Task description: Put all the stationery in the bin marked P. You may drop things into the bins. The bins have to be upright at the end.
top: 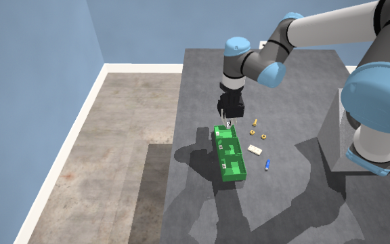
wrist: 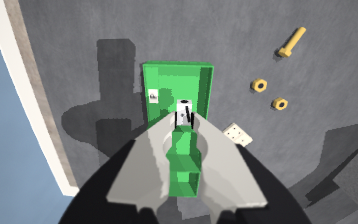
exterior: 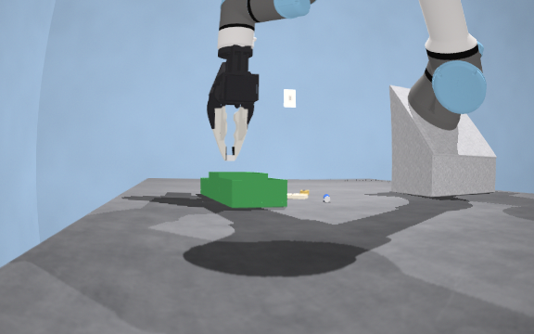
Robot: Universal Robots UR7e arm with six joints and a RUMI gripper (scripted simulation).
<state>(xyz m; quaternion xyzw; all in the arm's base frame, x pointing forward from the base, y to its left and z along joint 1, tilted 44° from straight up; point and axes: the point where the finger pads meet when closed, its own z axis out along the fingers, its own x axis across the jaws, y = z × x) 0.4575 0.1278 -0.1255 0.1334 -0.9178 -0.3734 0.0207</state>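
My gripper (top: 229, 124) (exterior: 230, 154) (wrist: 183, 112) is shut on a small white block (exterior: 231, 158) (wrist: 184, 105) with a black hole and a black stroke, which looks like a pencil sharpener. It hangs above the far bin, clear of its rim. Three green bins stand upright in a row: the far bin (top: 225, 131) (wrist: 178, 80), the middle bin (top: 230, 149) and the near bin (top: 234, 177) (exterior: 260, 194). Each has a small white label; the letters are too small to read surely. A blue cylinder (top: 267, 164) (exterior: 326, 198) with a pale end lies right of the near bin.
A white domino (top: 254, 150) (exterior: 298, 196) (wrist: 235, 133) lies right of the middle bin. Two yellow nuts (top: 252, 132) (top: 263, 136) (wrist: 259, 85) (wrist: 280, 104) and a yellow bolt (top: 254, 123) (wrist: 293, 42) lie right of the far bin. The robot's grey pedestal (top: 330, 135) (exterior: 464, 173) stands farther right.
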